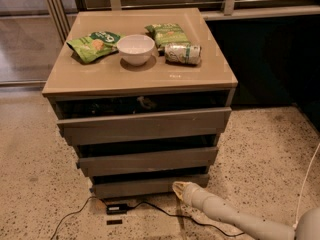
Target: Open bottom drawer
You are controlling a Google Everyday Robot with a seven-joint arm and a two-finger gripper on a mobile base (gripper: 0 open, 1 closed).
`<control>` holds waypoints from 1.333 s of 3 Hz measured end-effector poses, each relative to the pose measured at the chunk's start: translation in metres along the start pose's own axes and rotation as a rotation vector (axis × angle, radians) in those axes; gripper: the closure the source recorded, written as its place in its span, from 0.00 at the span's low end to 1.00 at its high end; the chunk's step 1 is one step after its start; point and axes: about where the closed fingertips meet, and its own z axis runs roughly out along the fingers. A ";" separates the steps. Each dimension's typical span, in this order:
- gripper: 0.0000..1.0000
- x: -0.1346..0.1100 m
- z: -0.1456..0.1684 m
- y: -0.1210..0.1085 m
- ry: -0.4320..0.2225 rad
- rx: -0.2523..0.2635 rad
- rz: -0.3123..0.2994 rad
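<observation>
A grey-brown cabinet has three handleless drawer fronts stacked in steps. The bottom drawer (150,186) is the narrowest-looking front, low near the floor, with a dark gap above it. My gripper (179,188) is at the end of the pale arm (230,219) that comes in from the bottom right. It sits low at the right end of the bottom drawer front, just in front of it.
The cabinet top (100,79) carries a white bowl (135,48), two green snack bags (93,45) (168,34) and a lying can (183,54). A black cable and small black box (118,209) lie on the speckled floor in front. A white cable (307,184) runs at right.
</observation>
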 end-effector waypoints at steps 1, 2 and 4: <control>1.00 0.008 0.000 -0.009 0.034 0.019 -0.072; 1.00 0.017 -0.001 -0.017 0.078 0.030 -0.139; 1.00 0.034 0.002 -0.031 0.136 0.063 -0.193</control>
